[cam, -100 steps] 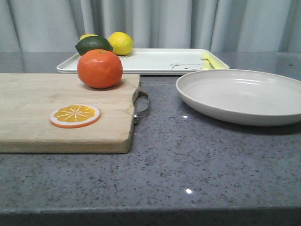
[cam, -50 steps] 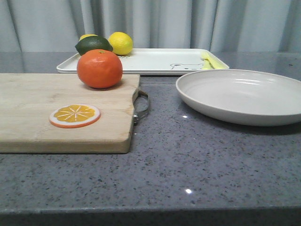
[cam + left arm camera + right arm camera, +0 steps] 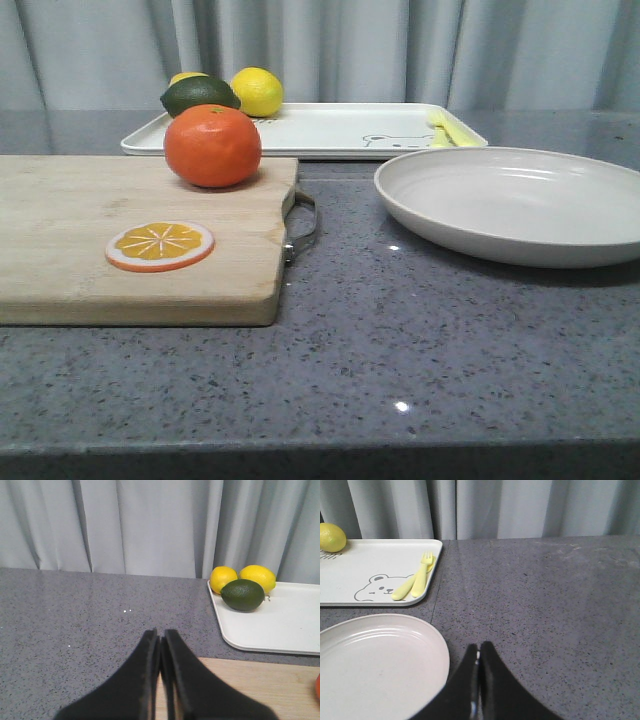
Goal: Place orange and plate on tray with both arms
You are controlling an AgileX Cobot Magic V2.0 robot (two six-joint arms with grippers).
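Right now the orange [image 3: 212, 146] sits on the far right part of a wooden cutting board [image 3: 80, 250], near the edge that carries a metal handle [image 3: 303, 226]. Closer to the camera on the same board lies a flat orange slice [image 3: 160, 246], well apart from the whole fruit. The board rests on a speckled grey countertop [image 3: 400, 340].

To the right of the board, the plate [image 3: 515, 203] — wide, shallow and off-white — stands directly on the countertop, not touching the board. Behind both, the tray [image 3: 330, 130] lies flat, a white rectangle with a bear-face drawing near its right end. At the tray's left end sit a dark green lime [image 3: 200, 96] and two lemons [image 3: 257, 91], the lime in front and touching or nearly touching them. At the right end lie a pale yellow fork [image 3: 422, 575] and a second pale yellow utensil [image 3: 402, 590], side by side beside the bear drawing.

Neither arm shows in the front view. In its own wrist view the left gripper [image 3: 160, 645] has its two black fingers pressed together with nothing between them, hanging over the countertop near the board's far edge, the tray's left corner off to one side. The right gripper [image 3: 478, 655] is likewise clenched on nothing — its tips meet just beside the plate's rim, over bare countertop. Grey curtains [image 3: 330, 50] hang behind the table.
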